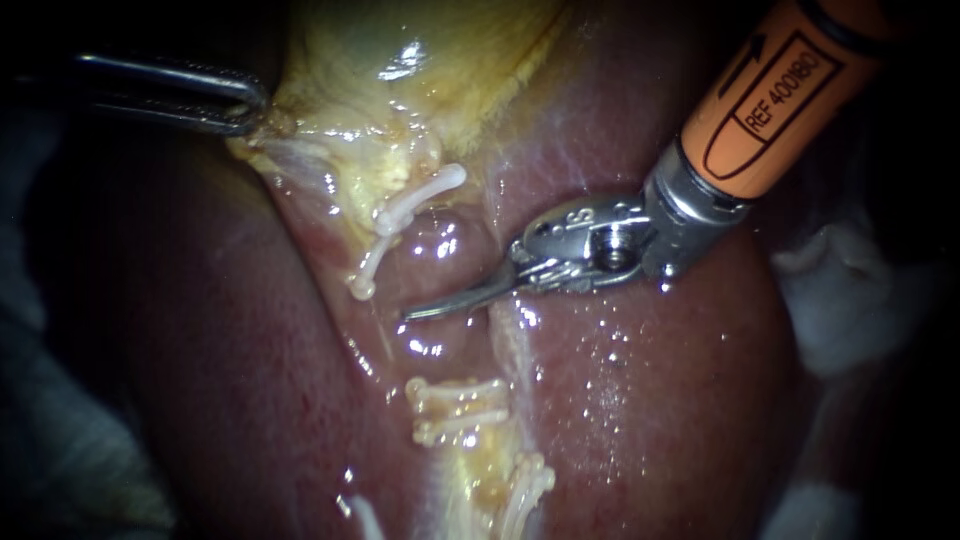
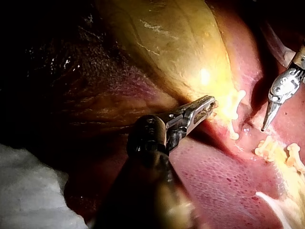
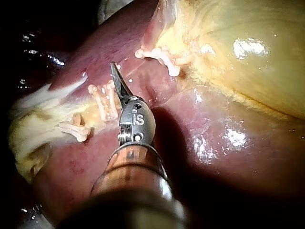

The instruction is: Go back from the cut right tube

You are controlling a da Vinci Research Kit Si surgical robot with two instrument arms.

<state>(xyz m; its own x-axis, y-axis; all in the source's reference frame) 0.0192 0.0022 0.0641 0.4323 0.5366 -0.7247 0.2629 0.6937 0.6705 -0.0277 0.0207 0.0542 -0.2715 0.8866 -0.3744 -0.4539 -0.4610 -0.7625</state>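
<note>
The yellow gallbladder (image 1: 420, 60) lies on the red liver (image 1: 650, 400). Below it the tube is parted: one white clip (image 1: 410, 205) sits on the stump by the gallbladder, and two clips (image 1: 455, 395) sit on the lower stump. My right instrument (image 1: 412, 313), on an orange shaft, holds its thin curved blades shut, with the tip over the gap between the stumps and touching no clip. In the right wrist view the blades (image 3: 116, 75) point between the clip groups. My left instrument (image 1: 245, 105) has its jaws shut on the gallbladder's edge (image 2: 206, 106) and holds it stretched.
Another white clip (image 1: 525, 490) sits on a pale yellow strand lower down. White gauze (image 1: 850, 300) lies to the right of the liver, and more gauze (image 2: 33, 191) beside my left instrument's shaft. The surroundings are dark.
</note>
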